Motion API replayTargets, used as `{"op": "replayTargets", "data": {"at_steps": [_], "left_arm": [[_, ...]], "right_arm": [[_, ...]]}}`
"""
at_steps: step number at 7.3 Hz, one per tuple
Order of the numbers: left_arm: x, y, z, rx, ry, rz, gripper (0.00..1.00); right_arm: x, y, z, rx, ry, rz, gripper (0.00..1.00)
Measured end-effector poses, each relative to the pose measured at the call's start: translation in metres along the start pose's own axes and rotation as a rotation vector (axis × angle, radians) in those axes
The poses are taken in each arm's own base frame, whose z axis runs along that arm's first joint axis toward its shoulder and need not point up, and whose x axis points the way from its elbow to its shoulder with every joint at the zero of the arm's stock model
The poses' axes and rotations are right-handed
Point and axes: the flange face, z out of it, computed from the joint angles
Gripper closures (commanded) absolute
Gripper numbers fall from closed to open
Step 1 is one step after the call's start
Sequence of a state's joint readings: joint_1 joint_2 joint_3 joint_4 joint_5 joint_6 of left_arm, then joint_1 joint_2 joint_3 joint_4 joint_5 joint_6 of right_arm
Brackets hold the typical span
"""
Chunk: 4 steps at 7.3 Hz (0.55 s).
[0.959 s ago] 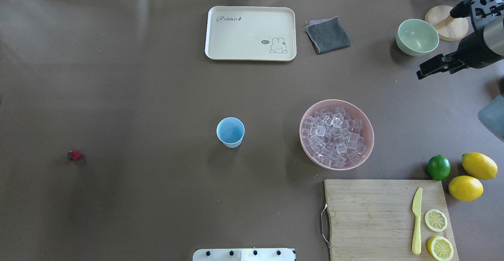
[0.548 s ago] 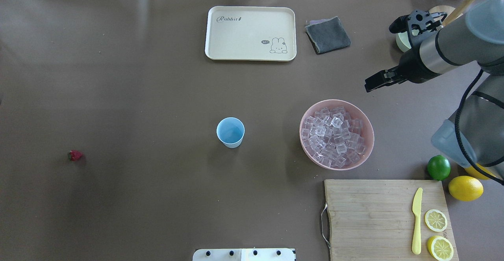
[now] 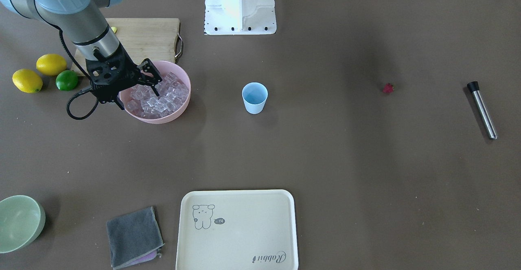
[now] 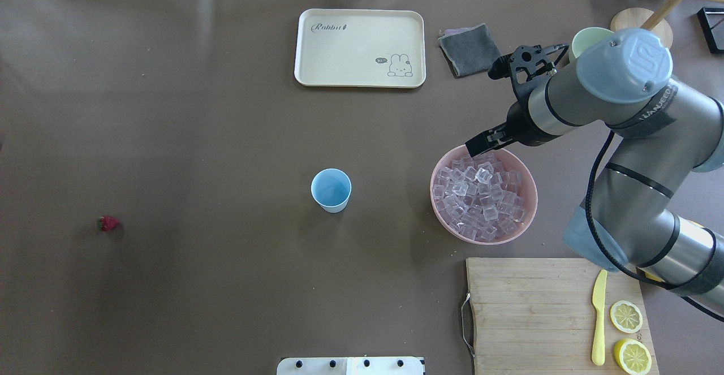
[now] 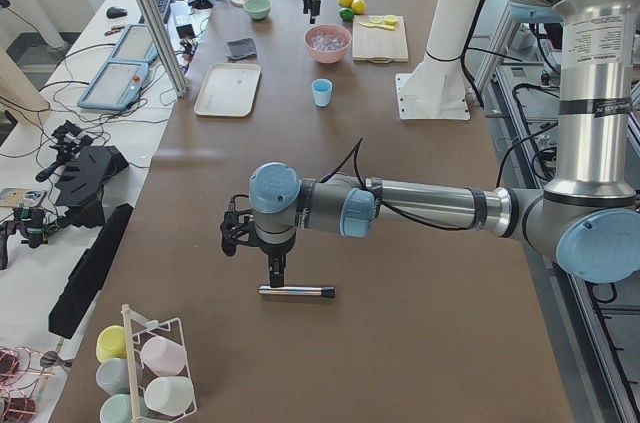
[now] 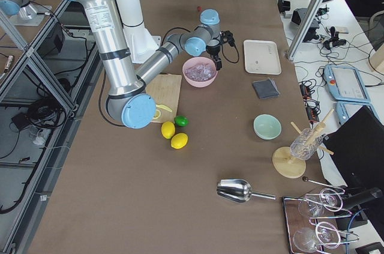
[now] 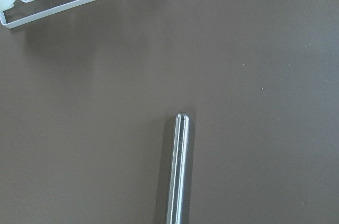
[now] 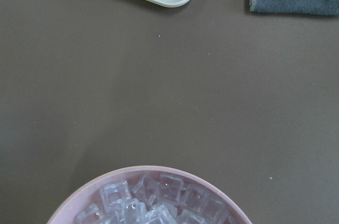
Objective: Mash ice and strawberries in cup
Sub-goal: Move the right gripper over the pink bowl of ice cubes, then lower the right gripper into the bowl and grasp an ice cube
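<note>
Left pincer (image 5: 275, 279) — opening indiscernible

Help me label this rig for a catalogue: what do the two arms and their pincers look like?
The right arm and left arm are silver-grey tubes with pale blue joint caps; one right cap bears a logo, beside a lettered dark band. Black cable loops at each wrist. The right pincer and left pincer are black; the right's frame is skeletal.

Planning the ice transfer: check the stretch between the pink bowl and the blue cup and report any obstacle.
Nothing visible stands there. Between the pink bowl holding the ice and the cup lies only bare table.
</note>
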<state>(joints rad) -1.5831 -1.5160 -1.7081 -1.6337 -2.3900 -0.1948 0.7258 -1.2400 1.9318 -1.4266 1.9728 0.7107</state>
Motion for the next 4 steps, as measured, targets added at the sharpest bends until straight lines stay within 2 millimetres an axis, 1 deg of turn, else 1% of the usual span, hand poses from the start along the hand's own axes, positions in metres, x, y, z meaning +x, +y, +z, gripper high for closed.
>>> {"op": "replayTargets", "data": {"at_steps": [2, 3, 4], "left_arm": [[0.000, 0.000, -0.001, 0.002, 0.000, 0.000, 0.01], [0.000, 0.000, -0.001, 0.003, 0.000, 0.000, 0.01], [-0.001, 0.001, -0.001, 0.002, 0.000, -0.001, 0.01]], "right_arm": [[-0.019, 0.012, 0.028, -0.038, 0.052, -0.024, 0.01], [-0.028, 0.015, 0.034, -0.048, 0.065, -0.036, 0.02], [-0.030, 0.016, 0.036, -0.054, 0.072, -0.042, 0.02]]}}
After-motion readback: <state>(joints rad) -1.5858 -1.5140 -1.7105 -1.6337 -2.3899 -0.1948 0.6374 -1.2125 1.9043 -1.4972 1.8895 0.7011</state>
